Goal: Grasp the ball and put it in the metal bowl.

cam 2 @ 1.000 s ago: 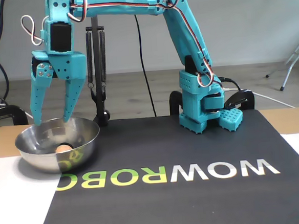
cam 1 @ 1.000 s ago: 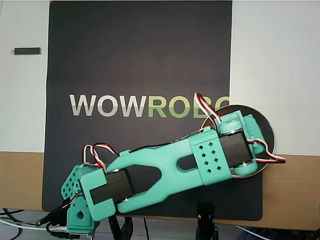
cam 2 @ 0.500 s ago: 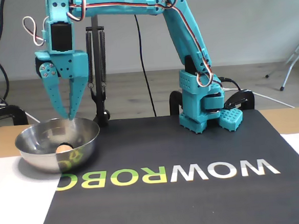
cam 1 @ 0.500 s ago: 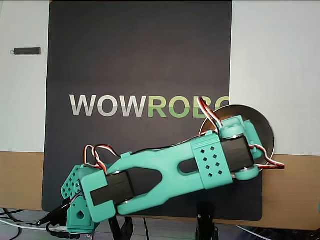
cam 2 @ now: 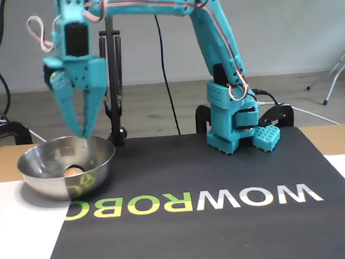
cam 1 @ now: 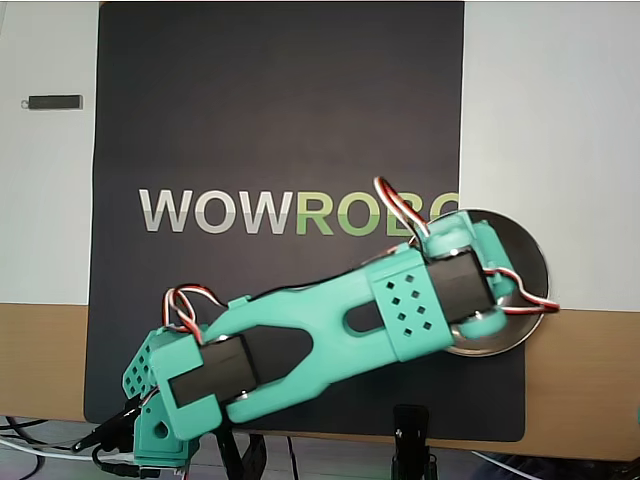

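Now I see the ball [cam 2: 73, 171] — small, matte, peach-orange — lying inside the metal bowl [cam 2: 46, 180], below and slightly left of my end effector [cam 2: 83, 136]. Since a second ago the fingers have clenched together, empty, and shifted right. My arm reaches out level, wrist pointing down.

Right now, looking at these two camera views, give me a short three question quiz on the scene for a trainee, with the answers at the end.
1. True or false: the ball lies inside the metal bowl.
2. In the fixed view, the gripper is: A) clamped on the ball, B) above the bowl with its fingers nearly together and nothing between them, C) resting on the black mat.
3. Fill in: in the overhead view, the bowl is partly hidden under the ____.

Key
1. True
2. B
3. arm
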Controlling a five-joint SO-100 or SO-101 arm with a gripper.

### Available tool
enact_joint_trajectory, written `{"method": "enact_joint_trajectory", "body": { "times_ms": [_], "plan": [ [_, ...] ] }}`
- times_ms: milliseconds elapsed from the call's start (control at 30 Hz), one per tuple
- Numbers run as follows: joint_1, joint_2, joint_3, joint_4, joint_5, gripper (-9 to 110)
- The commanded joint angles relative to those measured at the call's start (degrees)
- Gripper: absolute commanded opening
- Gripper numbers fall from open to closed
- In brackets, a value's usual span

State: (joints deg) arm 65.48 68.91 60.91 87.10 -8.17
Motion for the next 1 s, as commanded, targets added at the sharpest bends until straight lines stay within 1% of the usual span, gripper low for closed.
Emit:
{"method": "enact_joint_trajectory", "body": {
  "times_ms": [0,200,400,600,733,967],
  "plan": [
    [-2.0,6.2,1.7,0.4,0.2,0],
    [-8.3,14.2,9.3,0.3,0.2,0],
    [-17.1,24.1,18.2,-0.2,0.2,0],
    [-26.6,30.3,25.0,-0.3,0.3,0],
    [-32.8,32.2,26.5,-0.3,4.6,0],
    [-42.5,32.0,26.5,0.3,8.0,0]
  ]
}}
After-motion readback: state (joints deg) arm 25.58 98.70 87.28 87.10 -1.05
